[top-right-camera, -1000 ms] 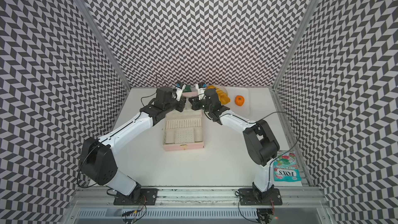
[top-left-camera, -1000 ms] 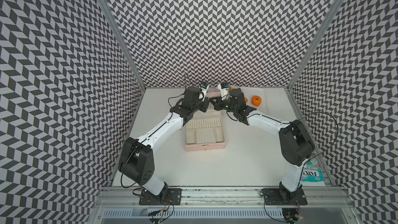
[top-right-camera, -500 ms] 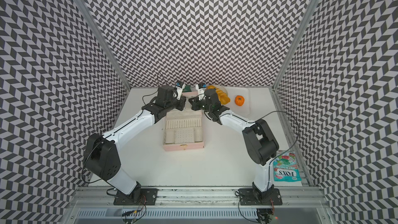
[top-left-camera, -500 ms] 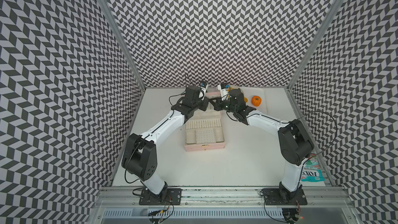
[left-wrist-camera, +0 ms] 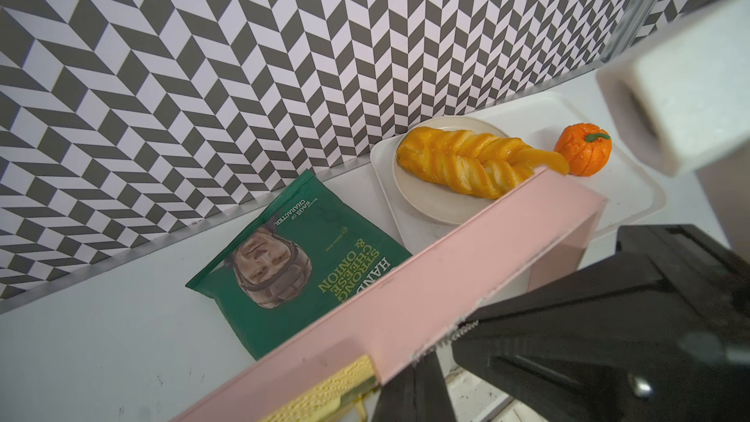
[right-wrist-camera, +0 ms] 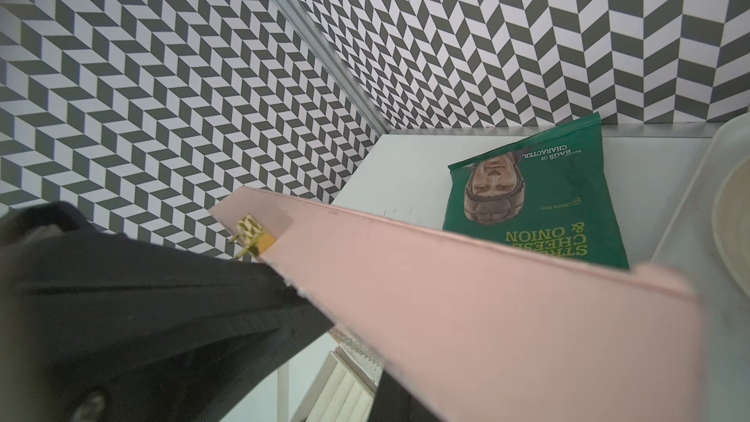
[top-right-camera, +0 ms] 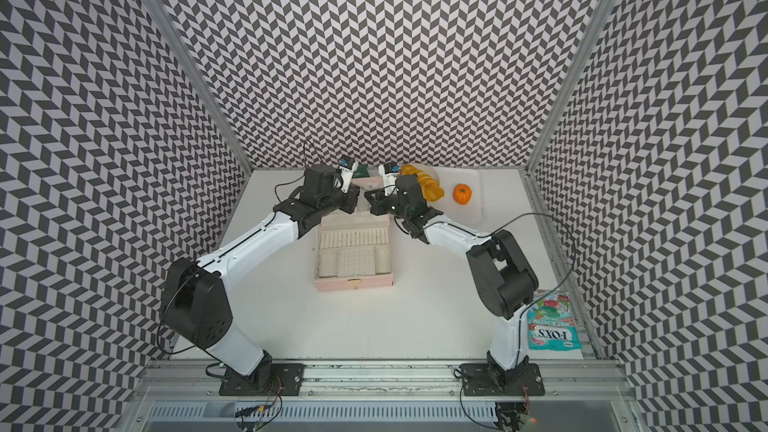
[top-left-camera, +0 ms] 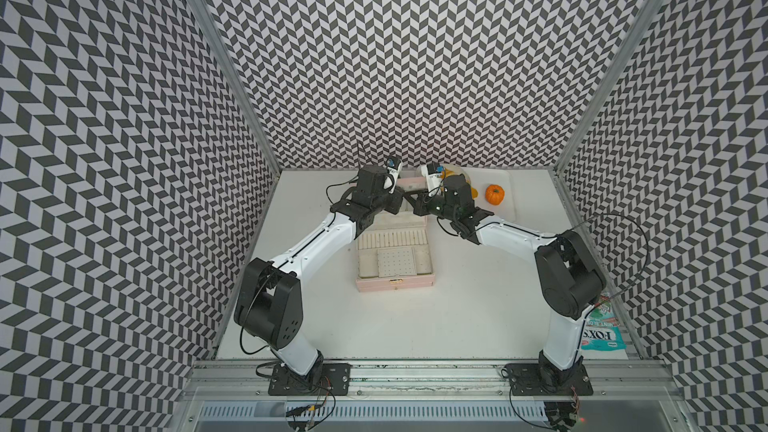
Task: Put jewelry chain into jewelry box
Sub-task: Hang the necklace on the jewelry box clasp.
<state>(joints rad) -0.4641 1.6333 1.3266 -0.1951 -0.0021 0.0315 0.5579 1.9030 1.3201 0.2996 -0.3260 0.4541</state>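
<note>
The box (top-left-camera: 395,284) is open, lid (left-wrist-camera: 446,278) raised. The left gripper (top-left-camera: 398,200) and right gripper (top-left-camera: 412,202) — jaws closed tight — meet at its rim, where a beaded glint may be the chain (left-wrist-camera: 446,336); stowing it remains.

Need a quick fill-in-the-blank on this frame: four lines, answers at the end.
1. The jewelry box is ___, with its lid raised.
2. Behind the lid lies a crisp bag coloured ___.
3. The braided pastry rests on a round ___.
4. The small orange pumpkin sits on a white ___.
Answers: open; green; plate; tray.
</note>
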